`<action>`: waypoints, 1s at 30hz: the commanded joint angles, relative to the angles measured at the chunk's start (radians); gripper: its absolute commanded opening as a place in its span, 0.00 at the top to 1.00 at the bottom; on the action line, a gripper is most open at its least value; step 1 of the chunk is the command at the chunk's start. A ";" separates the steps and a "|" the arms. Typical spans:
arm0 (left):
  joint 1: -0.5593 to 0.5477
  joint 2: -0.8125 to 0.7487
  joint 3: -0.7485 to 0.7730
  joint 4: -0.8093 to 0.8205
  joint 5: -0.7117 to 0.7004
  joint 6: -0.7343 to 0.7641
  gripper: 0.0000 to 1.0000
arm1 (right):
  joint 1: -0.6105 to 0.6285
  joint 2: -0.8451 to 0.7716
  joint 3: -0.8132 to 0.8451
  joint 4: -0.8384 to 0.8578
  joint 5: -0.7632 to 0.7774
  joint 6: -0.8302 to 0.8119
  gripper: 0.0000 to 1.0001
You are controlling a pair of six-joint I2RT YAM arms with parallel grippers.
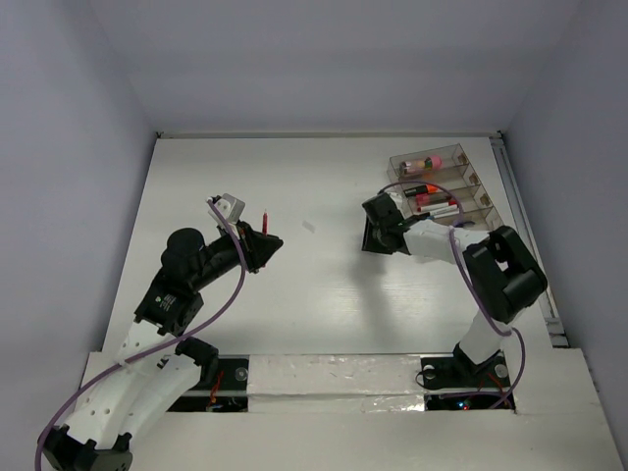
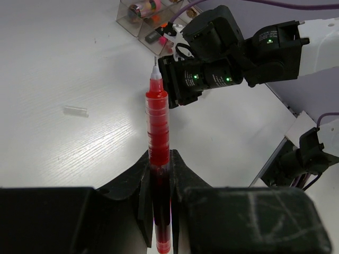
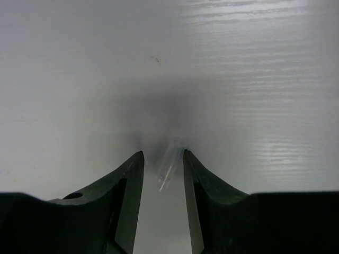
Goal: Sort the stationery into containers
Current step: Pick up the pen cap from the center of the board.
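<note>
Pinched red pen [image 2: 157, 114] in left pincer [image 2: 160, 159], tip up, over mid-left counter [image 2: 63, 63]. Straddled clear piece [image 3: 169, 164] with right pincer [image 3: 162, 153], part spread, seemingly not yet gripping, near-left of organiser [image 1: 479, 204]. Seemed mid-pick; next needed closing, lifting, carrying to a compartment.

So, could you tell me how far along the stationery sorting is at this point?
Done: a pink cylinder and highlighters lie in the clear organiser. In hand: the left gripper is shut on a red pen. Left: binning that pen, plus a small clear piece showing between the open jaws of the right gripper, not yet gripped.
</note>
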 commanded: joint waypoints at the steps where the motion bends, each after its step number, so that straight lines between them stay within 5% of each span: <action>1: -0.005 -0.009 0.030 0.031 -0.004 0.014 1.00 | 0.001 0.056 0.053 -0.013 -0.017 -0.052 0.58; 6: -0.005 -0.006 0.030 0.030 -0.007 0.014 1.00 | 0.001 0.079 0.065 -0.026 -0.012 -0.064 0.66; 16: 0.004 0.009 0.030 0.030 -0.004 0.014 1.00 | 0.001 0.081 0.042 0.022 -0.034 -0.081 0.98; 30: 0.023 0.078 0.027 0.059 0.131 0.009 1.00 | 0.076 -0.250 -0.015 0.732 -0.377 -0.033 1.00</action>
